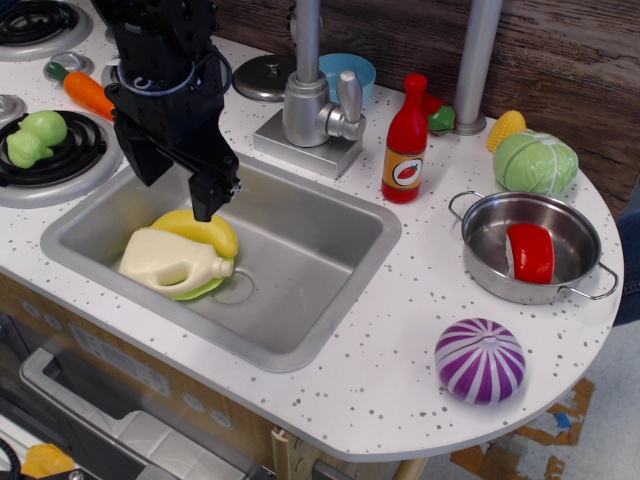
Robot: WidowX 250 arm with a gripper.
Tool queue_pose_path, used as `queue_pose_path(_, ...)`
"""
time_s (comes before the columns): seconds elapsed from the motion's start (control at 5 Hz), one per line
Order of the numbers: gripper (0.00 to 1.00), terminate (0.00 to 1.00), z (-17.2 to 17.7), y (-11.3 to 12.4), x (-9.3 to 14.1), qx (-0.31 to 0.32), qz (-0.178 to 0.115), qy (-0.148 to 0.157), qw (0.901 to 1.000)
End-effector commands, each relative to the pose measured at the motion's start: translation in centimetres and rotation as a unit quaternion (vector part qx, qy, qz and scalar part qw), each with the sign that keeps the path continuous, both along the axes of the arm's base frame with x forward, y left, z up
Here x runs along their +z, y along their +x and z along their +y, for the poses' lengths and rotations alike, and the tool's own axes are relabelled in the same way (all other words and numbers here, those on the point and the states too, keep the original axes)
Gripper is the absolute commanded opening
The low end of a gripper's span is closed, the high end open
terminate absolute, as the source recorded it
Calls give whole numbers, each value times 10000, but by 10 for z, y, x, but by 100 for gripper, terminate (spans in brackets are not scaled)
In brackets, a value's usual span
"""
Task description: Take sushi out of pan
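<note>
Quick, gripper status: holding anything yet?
Gripper: open, holding nothing, above the sink. Sushi sits in the pan.

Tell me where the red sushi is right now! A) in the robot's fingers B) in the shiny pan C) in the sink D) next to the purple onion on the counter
B: the sushi sits inside the pan on the counter's right side, far from the gripper, which hangs over the sink.
</note>
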State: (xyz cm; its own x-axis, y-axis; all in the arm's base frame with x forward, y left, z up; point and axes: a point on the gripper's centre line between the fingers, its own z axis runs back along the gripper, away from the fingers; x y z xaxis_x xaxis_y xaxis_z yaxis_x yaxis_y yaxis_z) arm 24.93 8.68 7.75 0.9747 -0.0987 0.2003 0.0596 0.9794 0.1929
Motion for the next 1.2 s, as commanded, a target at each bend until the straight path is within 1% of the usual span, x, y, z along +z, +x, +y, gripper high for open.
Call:
queue_pose_path(0.0, 100, 0, 0, 0, 0, 0, 0, 0, 10000)
queue_pose_path(0.2, 100, 0, -26, 37, 16, 289, -39, -141, 9995)
queue_pose_path(0.4, 100, 0, -68, 66, 20, 725, -44, -238, 9971)
queue_pose_path(0.6, 100, 0, -115, 93, 29, 1430, -51, -459, 9887)
queue_pose_path(0.8, 100, 0, -156, 113, 27, 1738, -141, -690, 9823)
queue_pose_path(1.0, 100, 0, -185, 126, 18, 1904, -258, -873, 9775)
